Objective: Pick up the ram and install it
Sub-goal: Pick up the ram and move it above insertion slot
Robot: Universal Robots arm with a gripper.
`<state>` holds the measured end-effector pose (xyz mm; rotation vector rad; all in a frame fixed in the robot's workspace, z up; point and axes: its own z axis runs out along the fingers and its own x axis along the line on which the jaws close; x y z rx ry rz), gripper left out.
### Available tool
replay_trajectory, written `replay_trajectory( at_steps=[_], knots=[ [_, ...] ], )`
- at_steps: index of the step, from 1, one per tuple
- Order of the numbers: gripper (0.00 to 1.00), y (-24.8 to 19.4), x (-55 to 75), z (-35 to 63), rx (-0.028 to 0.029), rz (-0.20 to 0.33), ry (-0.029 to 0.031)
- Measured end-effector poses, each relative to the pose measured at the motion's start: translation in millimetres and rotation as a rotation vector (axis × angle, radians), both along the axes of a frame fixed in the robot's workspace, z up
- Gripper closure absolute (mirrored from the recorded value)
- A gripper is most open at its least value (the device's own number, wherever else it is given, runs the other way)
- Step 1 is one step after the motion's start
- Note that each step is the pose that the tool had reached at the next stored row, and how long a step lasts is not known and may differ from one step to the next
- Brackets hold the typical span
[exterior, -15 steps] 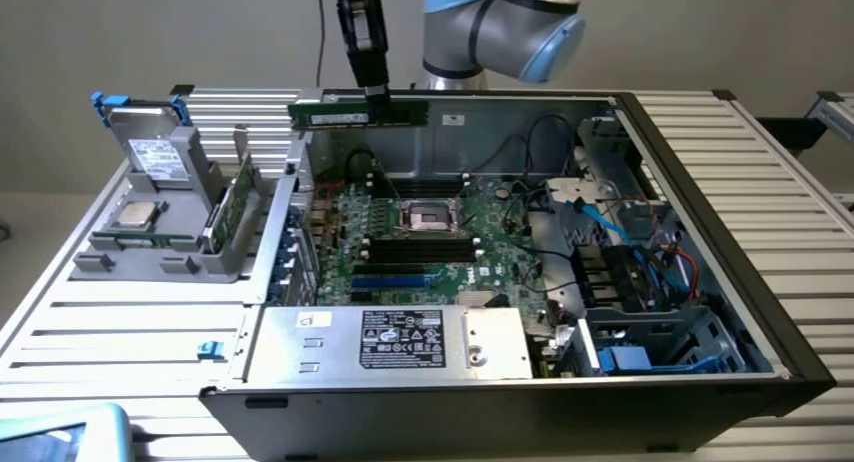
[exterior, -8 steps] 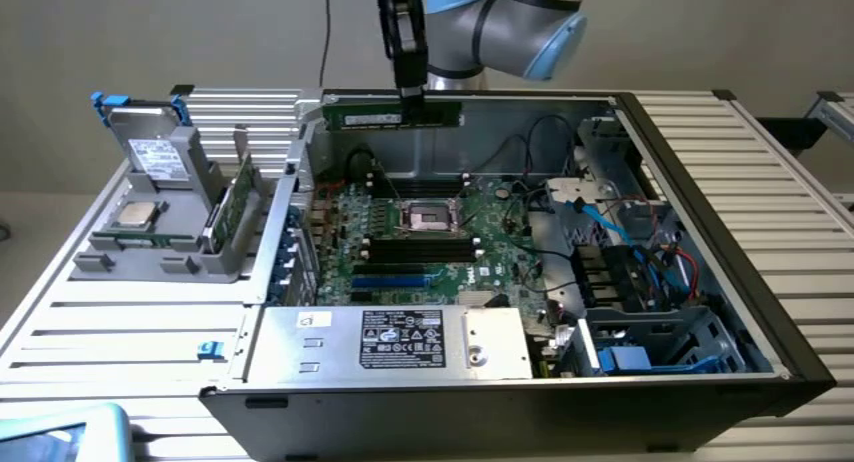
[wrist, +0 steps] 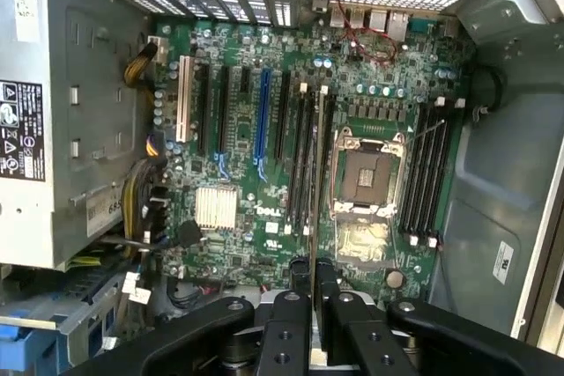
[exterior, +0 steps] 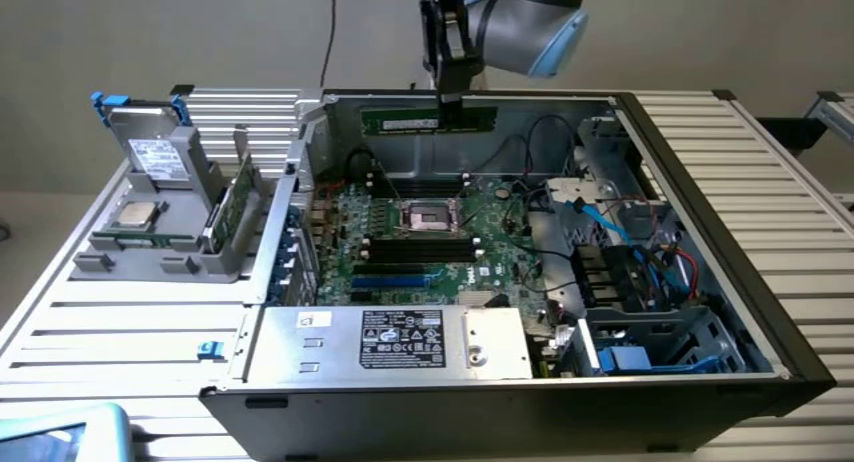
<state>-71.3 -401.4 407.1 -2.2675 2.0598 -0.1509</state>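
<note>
The ram point(exterior: 416, 120) is a narrow green stick with a pale label, hanging level above the back of the open computer case point(exterior: 747, 282). My gripper point(exterior: 454, 100) is shut on its top edge a little off the middle. In the wrist view the ram point(wrist: 315, 191) shows edge-on as a thin line running out from between my gripper point(wrist: 314, 272) fingers. Below it lies the motherboard point(wrist: 238, 244). Black memory slots point(wrist: 303, 165) sit on one side of the CPU socket point(wrist: 366, 178), and more slots point(wrist: 426, 173) on the other. The stick hangs well above the board, touching nothing.
A power supply point(exterior: 387, 342) fills the case's near side. Drive bays and loose cables point(exterior: 641, 272) crowd the exterior view's right. Outside the case, at the exterior view's left, a grey stand point(exterior: 147, 252) holds a hard drive point(exterior: 160, 157), a green expansion card point(exterior: 234, 207) and a processor point(exterior: 138, 215).
</note>
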Motion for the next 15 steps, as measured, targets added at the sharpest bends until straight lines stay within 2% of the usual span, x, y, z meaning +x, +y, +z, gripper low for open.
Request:
replay_trajectory(
  at_steps=[7, 9, 13, 15],
  knots=[
    [0.85, 9.2, 9.2, -12.5, -0.0004, -0.001, 0.0021],
    [0.85, 12.5, 9.6, -13.7, -0.0027, -0.001, 0.0021],
    [0.85, 13.7, 9.5, -14.6, -0.0047, -0.009, 0.0043],
    [0.85, 14.7, 9.5, -15.1, -0.0098, -0.011, 0.0054]
  ],
)
